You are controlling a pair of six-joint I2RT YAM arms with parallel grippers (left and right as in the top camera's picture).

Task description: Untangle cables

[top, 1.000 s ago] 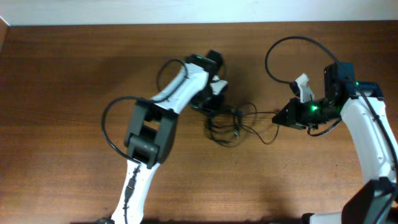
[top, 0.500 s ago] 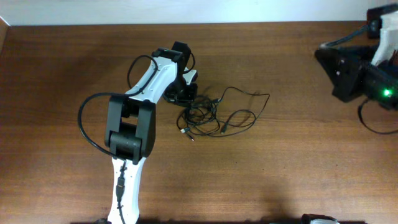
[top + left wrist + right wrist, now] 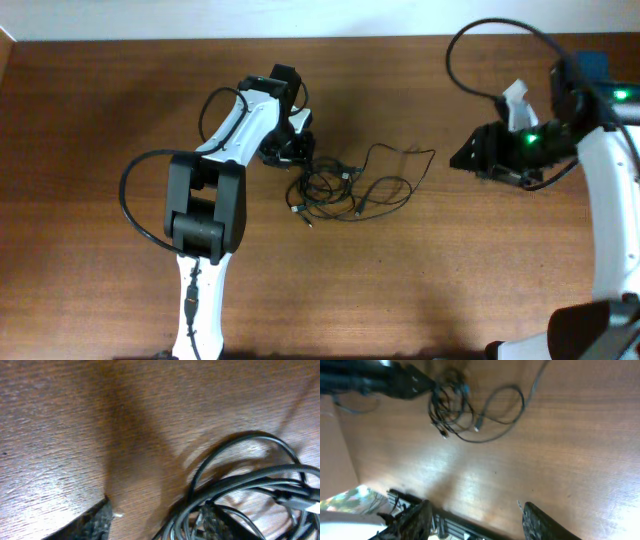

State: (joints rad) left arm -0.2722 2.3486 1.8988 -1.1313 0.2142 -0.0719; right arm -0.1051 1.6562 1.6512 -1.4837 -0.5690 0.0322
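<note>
Thin black tangled cables (image 3: 335,190) lie bunched; left gripper (image 3: 294,152), fingers parted, sits at their ten o'clock, probably to anchor; right gripper (image 3: 462,160), wide and empty, at three.

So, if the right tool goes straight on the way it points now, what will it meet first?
Probably the cables. The right tool is open and points left, toward their loose outer strand, with nothing else in between. Its height is unclear, so it may pass above the wire.
</note>
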